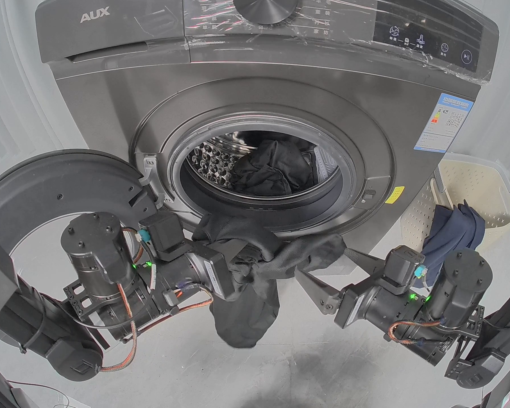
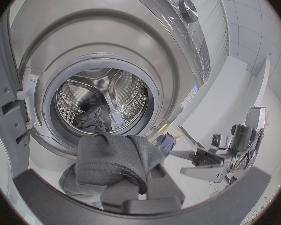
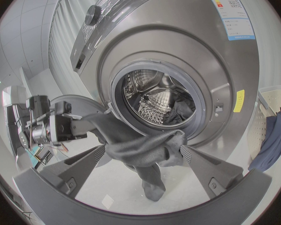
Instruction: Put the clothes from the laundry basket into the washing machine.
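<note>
**Grey top hung up right at the washer's mouth**

So the dark grey knit garment (image 1: 249,256) sits just below the port lip of the grey front-loading washing machine (image 1: 323,86). It's bunched against the rim, with one long end dangling toward the pale floor (image 1: 323,364). It hasn't gone in.

The left gripper (image 1: 231,270) is clenched on it from the hinge side, and my guess is that's to carry the bulk up over the lip. The right gripper (image 3: 142,150) is spread wide. The cloth's other end only hangs loose at its fingertips, so it's neither propping nor pinching. It looks placed to take hold of that end.

Crumpled black clothes (image 1: 272,168) lie in the steel drum, so part of the job looks done. The round door (image 1: 51,194) is swung fully open to the robot's left, well out of both arms' way. The cream perforated plastic laundry basket (image 1: 493,188) stands beside the machine on the right. A navy blue garment (image 1: 453,233) hangs over its rim, probably next.
</note>
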